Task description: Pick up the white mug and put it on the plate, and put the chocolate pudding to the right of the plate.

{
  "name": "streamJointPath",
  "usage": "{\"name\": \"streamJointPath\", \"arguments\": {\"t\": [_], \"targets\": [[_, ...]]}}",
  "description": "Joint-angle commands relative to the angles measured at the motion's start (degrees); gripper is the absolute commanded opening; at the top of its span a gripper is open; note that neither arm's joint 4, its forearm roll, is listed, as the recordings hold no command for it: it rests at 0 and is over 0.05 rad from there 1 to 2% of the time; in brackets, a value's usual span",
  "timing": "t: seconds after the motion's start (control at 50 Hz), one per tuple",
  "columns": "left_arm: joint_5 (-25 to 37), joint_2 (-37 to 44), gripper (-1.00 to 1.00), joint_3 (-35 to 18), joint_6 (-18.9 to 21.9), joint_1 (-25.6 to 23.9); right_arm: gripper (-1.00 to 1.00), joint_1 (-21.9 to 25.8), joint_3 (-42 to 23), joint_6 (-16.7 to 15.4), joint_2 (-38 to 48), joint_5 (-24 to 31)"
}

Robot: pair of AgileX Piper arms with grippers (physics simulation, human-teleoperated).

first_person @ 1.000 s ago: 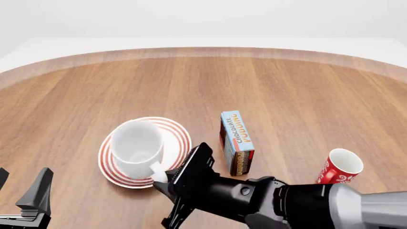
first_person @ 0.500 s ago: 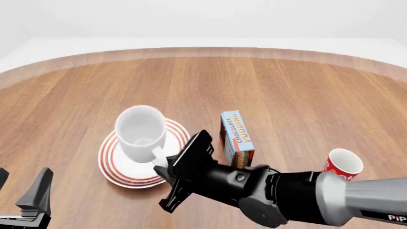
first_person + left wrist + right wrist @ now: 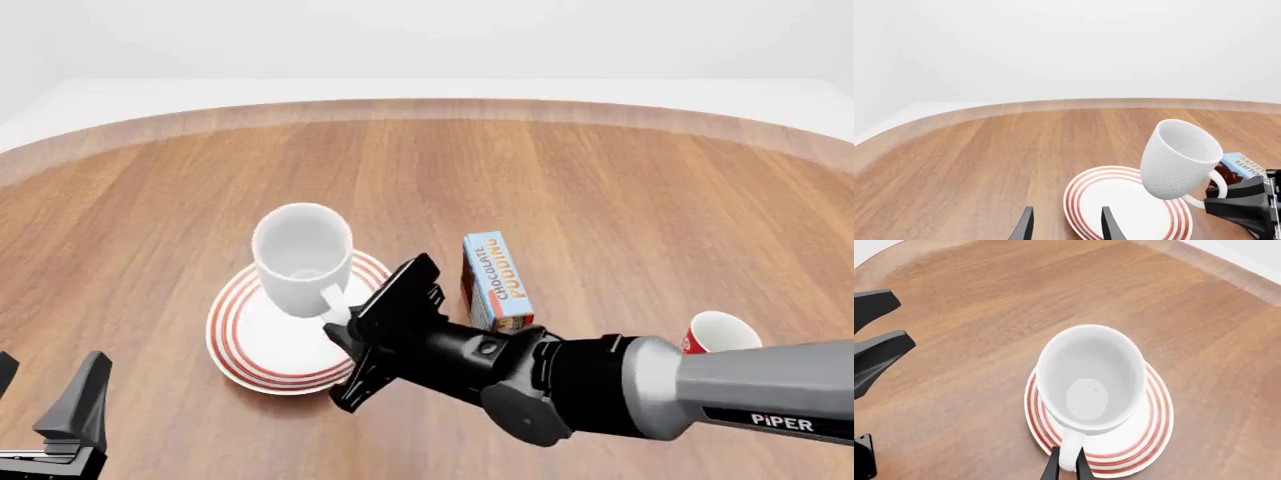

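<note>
Fingers of the right tool [image 3: 1066,467] pinch the white mug [image 3: 304,262] by its handle, tilted above the plate [image 3: 254,350].

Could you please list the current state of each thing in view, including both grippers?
white mug: held by its handle, tilted, lifted above the plate.
plate: flat on the table, nothing resting on it.
chocolate pudding: lying right of the plate.
red mug: partly hidden behind the right arm.
right gripper: shut on the mug handle.
left gripper: open, idle.
</note>
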Motion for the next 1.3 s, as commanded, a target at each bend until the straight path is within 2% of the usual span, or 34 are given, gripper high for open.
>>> {"name": "streamJointPath", "arguments": {"t": [0.02, 0.38, 0.9, 1.3], "targets": [[0.0, 0.0, 1.00, 0.0, 0.0, 0.0, -1.00, -1.2, -1.9, 0.8, 2.0, -0.6], [0.0, 0.0, 1.00, 0.0, 0.0, 0.0, -1.00, -2.2, -5.0, 1.1, 5.1, -0.5], [0.0, 0.0, 1.00, 0.0, 0.0, 0.0, -1.00, -2.7, -8.3, 3.4, 9.8, -1.1], [0.0, 0.0, 1.00, 0.0, 0.0, 0.0, -1.00, -2.9, -12.6, 4.1, 13.0, 1.4]]}}
